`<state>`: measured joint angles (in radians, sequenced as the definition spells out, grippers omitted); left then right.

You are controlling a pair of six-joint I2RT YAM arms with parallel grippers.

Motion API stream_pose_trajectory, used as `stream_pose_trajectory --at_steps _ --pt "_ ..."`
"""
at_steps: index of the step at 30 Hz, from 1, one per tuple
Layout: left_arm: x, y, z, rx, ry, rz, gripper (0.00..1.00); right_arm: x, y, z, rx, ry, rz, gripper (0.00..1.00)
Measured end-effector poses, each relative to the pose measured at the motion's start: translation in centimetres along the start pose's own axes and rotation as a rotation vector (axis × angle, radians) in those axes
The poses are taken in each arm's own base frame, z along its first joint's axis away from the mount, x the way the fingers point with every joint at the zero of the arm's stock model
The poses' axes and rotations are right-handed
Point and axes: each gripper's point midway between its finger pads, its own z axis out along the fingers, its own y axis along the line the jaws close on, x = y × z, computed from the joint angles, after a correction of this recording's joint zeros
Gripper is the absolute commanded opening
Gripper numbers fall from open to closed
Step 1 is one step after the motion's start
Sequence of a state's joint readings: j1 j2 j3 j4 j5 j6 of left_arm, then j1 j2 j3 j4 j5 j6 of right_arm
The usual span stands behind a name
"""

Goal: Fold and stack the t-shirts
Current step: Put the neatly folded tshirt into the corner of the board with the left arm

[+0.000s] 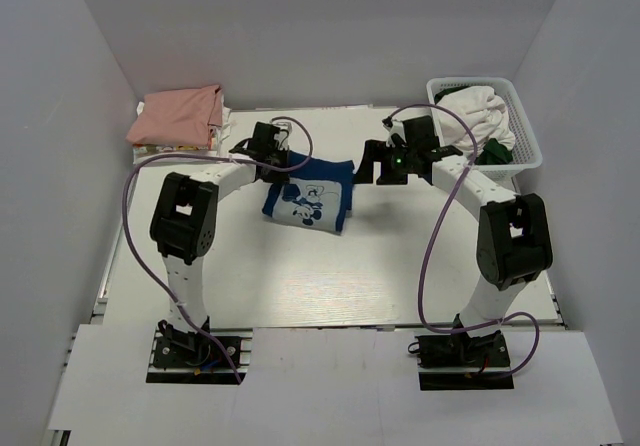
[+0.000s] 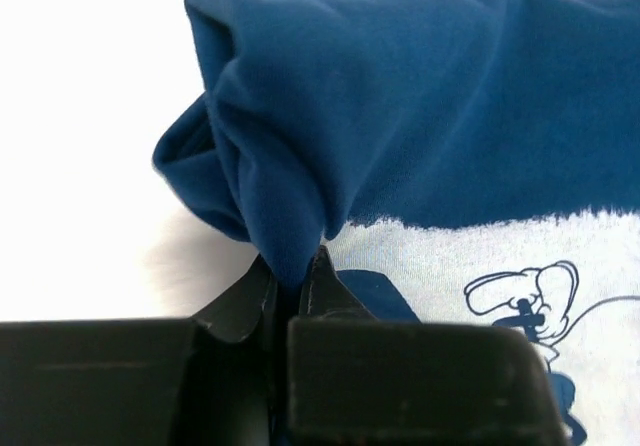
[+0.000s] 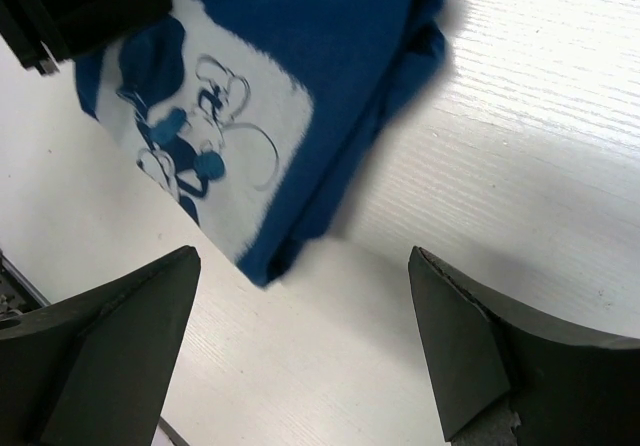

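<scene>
Tabletop [image 1: 330, 286]: carries all the items noted below.

Dark blue t-shirt [image 1: 312, 201]: lies between the two sets of fingers as a compact folded packet, print side up. One bunched corner is gathered directly at the left fingertips. Its opposite corner sits just ahead of the right fingertips.

Salmon-pink t-shirt [image 1: 178, 114]: lies beyond the left fingers and to their left, well apart from them. It looks folded and rests on something pale that cannot be identified.

White lattice basket [image 1: 525, 151]: stands to the right of the right fingers. White cloth [image 1: 480, 111] is heaped inside it, with a dark scrap beside that.

Left fingers [image 2: 315, 291]: clenched on a pinch of the dark blue t-shirt's corner fold.

Right fingers [image 3: 130, 326]: spread wide and released, nothing held. They hover well above the tabletop.

Progress, as judged: the pink shirt appears folded and set down. The blue shirt appears folded but not yet stacked. Carrying it onto the pink one is judged to be the step in hand. Whether the basket contents count as further shirts cannot be told.
</scene>
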<state>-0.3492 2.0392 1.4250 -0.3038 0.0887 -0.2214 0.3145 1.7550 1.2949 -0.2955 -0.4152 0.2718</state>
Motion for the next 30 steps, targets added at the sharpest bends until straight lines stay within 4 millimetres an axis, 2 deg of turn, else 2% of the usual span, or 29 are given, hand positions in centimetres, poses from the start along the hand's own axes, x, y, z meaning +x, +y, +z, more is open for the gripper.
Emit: stream_pose_trajectory --at_steps 6,11,14,24,30 --pt "-4.7 3.1 -3.2 -0.182 -0.118 0.157 0.0 0.3 -0.1 0.0 -0.001 -0.001 -0.001 0.91" --pt "-10.7 5.4 -6.3 -0.303 -0.24 0.278 0.0 0.3 0.1 0.0 -0.015 0.0 -0.009 0.91" --pt "-13.7 7.8 -8.3 -0.387 -0.29 0.326 0.0 0.3 0.4 0.0 -0.029 0.003 -0.011 0.91" --pt "-19.6 14.9 -13.5 -0.543 -0.354 0.474 0.0 0.6 2.2 -0.2 -0.138 0.018 -0.022 0.91" --pt "-23.5 18.6 -15.2 -0.592 -0.411 0.487 0.0 0.2 2.8 -0.9 -0.148 0.002 -0.045 0.91"
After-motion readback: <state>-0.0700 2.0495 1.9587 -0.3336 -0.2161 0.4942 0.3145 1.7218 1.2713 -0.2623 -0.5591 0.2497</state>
